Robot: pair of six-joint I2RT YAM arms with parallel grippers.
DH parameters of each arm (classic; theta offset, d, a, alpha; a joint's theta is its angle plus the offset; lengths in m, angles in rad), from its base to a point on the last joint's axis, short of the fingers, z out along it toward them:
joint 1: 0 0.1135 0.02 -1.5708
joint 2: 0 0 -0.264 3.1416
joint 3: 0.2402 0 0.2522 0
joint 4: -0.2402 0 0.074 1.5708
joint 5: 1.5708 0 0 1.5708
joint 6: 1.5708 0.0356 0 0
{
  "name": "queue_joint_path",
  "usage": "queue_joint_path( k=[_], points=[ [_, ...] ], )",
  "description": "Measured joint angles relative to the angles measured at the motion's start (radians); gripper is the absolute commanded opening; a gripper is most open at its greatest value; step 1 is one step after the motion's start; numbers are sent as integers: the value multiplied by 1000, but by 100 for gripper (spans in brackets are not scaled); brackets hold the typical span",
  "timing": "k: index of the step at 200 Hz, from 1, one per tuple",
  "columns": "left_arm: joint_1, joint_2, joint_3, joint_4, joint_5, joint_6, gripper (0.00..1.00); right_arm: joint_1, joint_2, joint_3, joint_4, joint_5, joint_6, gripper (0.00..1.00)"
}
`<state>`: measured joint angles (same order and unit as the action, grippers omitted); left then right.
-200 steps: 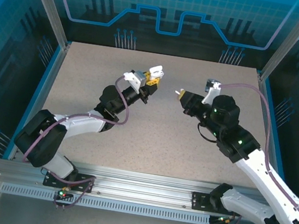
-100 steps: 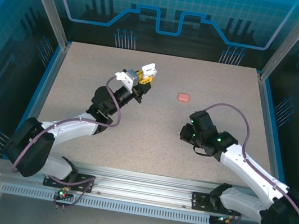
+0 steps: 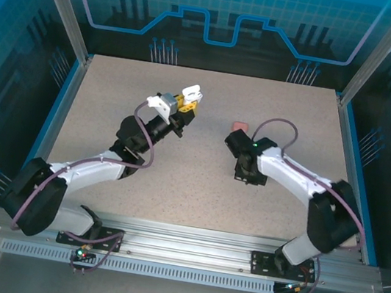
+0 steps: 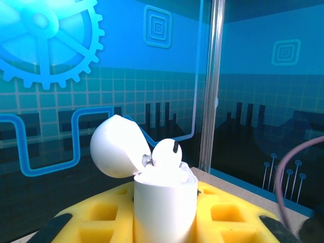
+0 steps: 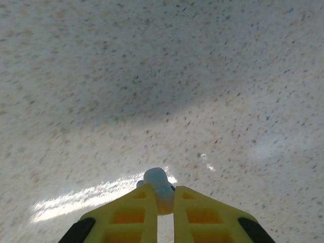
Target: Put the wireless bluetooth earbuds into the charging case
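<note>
Left end effector (image 3: pixel 182 104) clamped on the open white charging case (image 4: pixel 165 207) with a seated earbud (image 4: pixel 167 153), barely shifted, right end effector (image 5: pixel 163 202) pinching a white earbud (image 5: pixel 156 181), swung inward over the bench (image 3: pixel 113 104), beside the pink case (image 3: pixel 240 126)

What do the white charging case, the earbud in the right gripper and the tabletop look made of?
The white charging case looks like smooth glossy plastic, by the sheen on its open lid. The earbud is likely the same glossy white plastic, though too small to be sure. The tabletop looks like glossy speckled laminate or stone-effect composite, beige with dark flecks; I cannot tell which.
</note>
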<state>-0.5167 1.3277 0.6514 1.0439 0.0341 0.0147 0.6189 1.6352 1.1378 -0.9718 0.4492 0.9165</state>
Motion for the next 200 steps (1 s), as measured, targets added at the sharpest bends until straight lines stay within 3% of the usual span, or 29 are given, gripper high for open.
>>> queue_joint_path(
  k=[92,122,148,172,200],
  points=[
    [64,-133,-21,0,-50,-16,0,8,521,433,-304,169,0,14],
    [68,-146,-34,-1,-50,-16,0,29,647,578,-409,202,1,28],
    [69,-147,-46,-2,-50,-17,0,54,718,658,-419,188,0,33],
    [69,-148,-47,-15,-50,-17,0,70,729,698,-438,176,-6,38],
    [69,-152,-47,-28,-49,-24,0,77,695,716,-404,144,-21,53]
  ],
)
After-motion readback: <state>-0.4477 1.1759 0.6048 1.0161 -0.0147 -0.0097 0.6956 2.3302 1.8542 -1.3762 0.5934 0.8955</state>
